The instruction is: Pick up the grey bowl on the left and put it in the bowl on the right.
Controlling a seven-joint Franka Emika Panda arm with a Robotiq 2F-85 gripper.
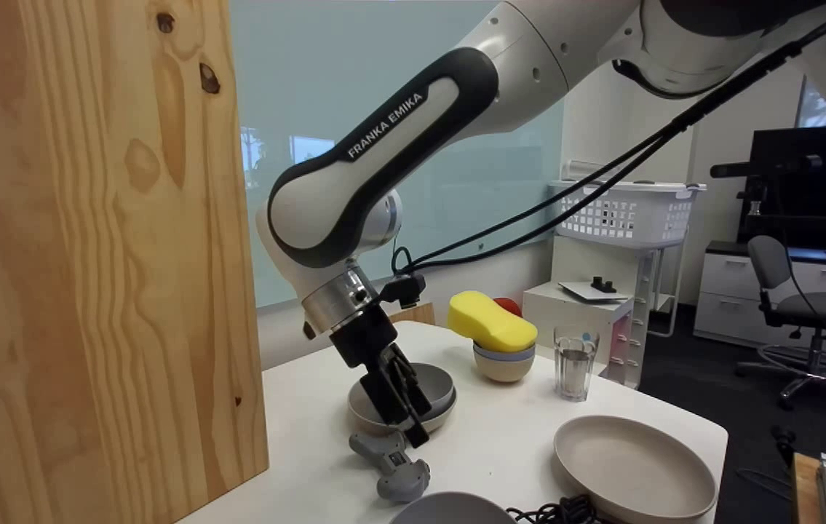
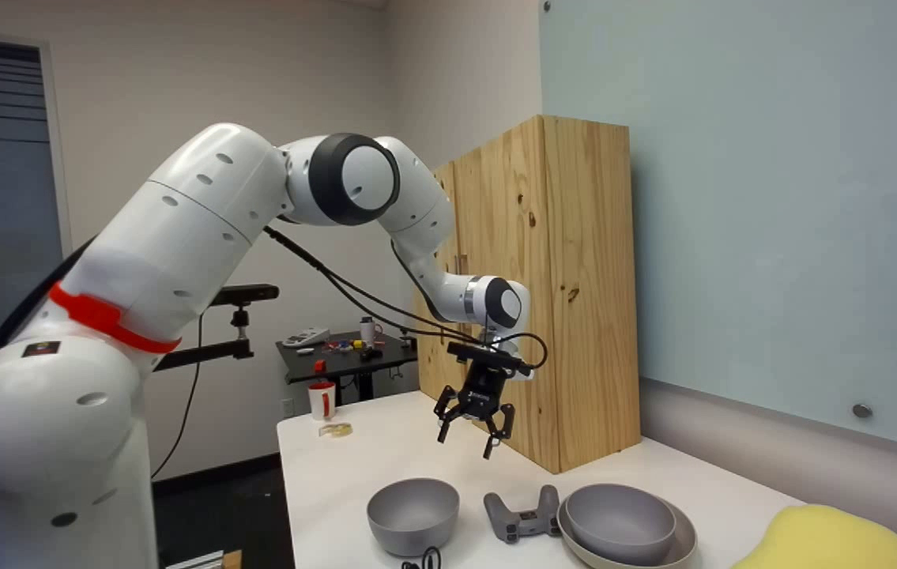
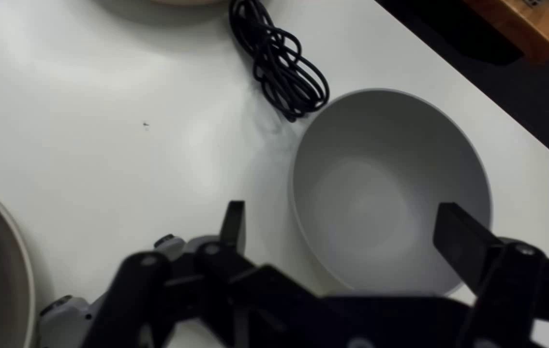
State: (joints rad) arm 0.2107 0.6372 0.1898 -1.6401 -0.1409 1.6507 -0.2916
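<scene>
The grey bowl (image 2: 412, 518) stands upright on the table, on the left in this exterior view. It is cut off at the bottom edge in an exterior view (image 1: 453, 509) and fills the right middle of the wrist view (image 3: 366, 193); it looks empty. A second grey bowl (image 2: 620, 521) sits inside a beige bowl (image 2: 687, 545) on the right; this pair also shows in an exterior view (image 1: 436, 384) and at the left edge of the wrist view (image 3: 18, 261). My gripper (image 2: 465, 446) is open and empty above the table, apart from the bowls. Its fingers (image 3: 342, 205) frame the grey bowl in the wrist view.
A grey game controller (image 2: 523, 520) lies between the two grey bowls. A black cable bundle (image 3: 284, 67) lies by the grey bowl's rim. A wide beige dish (image 1: 634, 466), a glass (image 1: 574, 364) and a yellow sponge on small bowls (image 1: 493, 320) stand farther off. A wooden cabinet (image 2: 547, 300) rises behind.
</scene>
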